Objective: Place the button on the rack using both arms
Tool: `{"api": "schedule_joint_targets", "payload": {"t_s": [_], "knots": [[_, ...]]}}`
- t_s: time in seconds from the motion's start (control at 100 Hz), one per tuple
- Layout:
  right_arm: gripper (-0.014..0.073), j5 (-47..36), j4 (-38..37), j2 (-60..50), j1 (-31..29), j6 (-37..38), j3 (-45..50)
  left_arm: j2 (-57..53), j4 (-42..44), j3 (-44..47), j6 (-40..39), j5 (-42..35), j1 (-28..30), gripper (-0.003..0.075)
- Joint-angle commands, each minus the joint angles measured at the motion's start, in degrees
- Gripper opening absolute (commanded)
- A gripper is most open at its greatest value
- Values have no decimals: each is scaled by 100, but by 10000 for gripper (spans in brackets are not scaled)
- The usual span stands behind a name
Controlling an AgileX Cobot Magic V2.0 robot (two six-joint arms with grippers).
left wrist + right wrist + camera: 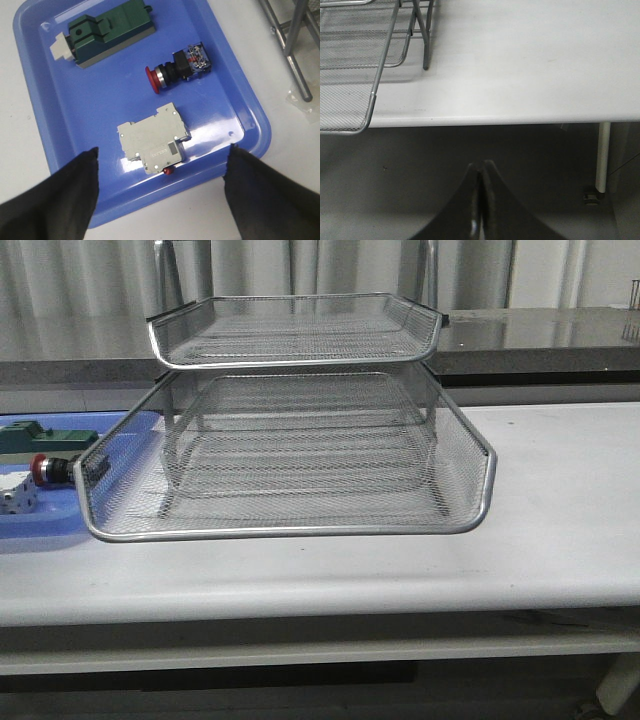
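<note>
The left gripper (160, 192) hangs wide open above the blue tray (235, 90), the button (177, 69) lying there. The right gripper (480, 200) is closed, empty, beside the rack (290, 460). No writing is readable.

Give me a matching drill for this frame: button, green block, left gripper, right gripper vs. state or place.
Column 1:
1. button
2. green block
3. left gripper
4. right gripper

Column 2:
A. fingers closed together, off the table edge
B. open above the blue tray
C. on its side, red head toward tray centre
D. at the tray's far end, white piece attached

Pairs: 1-C, 2-D, 3-B, 4-A
</note>
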Motion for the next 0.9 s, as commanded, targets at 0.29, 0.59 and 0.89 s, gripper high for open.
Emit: {"api": "schedule_joint_targets", "payload": {"t_s": [0.29, 0.59, 0.89], "knots": [[-69, -356, -85, 35, -33, -29, -180, 1011, -316, -1506, 1381, 359, -7, 519], [-69, -356, -85, 35, -33, -29, -180, 2044, -542, -2533, 2746, 735, -7, 519], [-69, -356, -85, 35, -33, -29, -180, 2797, -677, -3059, 2958, 740, -35, 519]]}}
